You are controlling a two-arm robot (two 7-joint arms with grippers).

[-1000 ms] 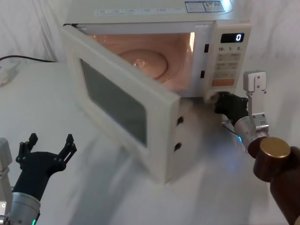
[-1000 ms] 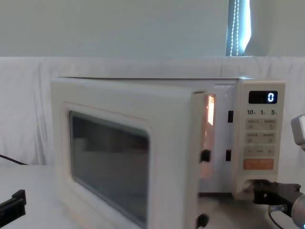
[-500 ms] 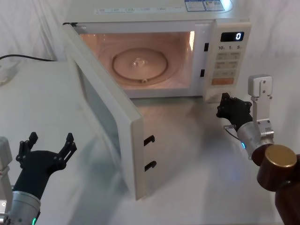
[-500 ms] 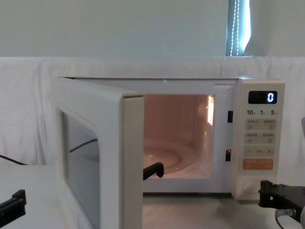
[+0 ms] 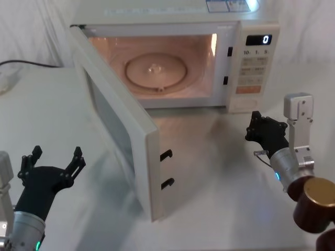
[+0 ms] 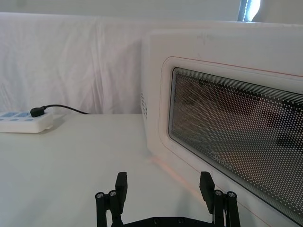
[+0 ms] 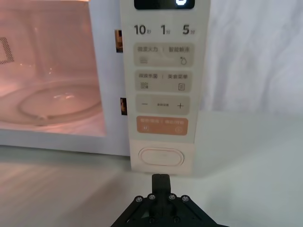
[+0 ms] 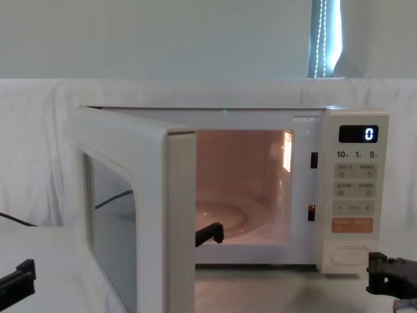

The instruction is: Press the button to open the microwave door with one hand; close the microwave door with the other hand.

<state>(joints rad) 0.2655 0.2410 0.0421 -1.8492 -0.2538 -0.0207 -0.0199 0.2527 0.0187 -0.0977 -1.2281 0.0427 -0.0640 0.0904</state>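
The cream microwave (image 5: 172, 18) stands at the back of the table, lit inside, display at 0. Its microwave door (image 5: 120, 136) hangs wide open, swung out toward the front left. In the right wrist view the pill-shaped button (image 7: 161, 156) sits under the orange key (image 7: 162, 125). My right gripper (image 7: 161, 182) is shut and empty, a short way in front of the button and apart from it; it is also in the head view (image 5: 261, 128). My left gripper (image 5: 57, 154) is open at the front left, facing the door's outer glass (image 6: 227, 137) without touching it.
A white power strip (image 6: 23, 124) with a black cable lies at the far left of the table. A glass turntable (image 5: 154, 70) lies inside the oven. White cloth hangs behind the microwave. There is bare table between the door's edge and my right gripper.
The door swung from half open to wide open, then stopped. My right gripper drew back from the button toward the front. The left arm stayed still.
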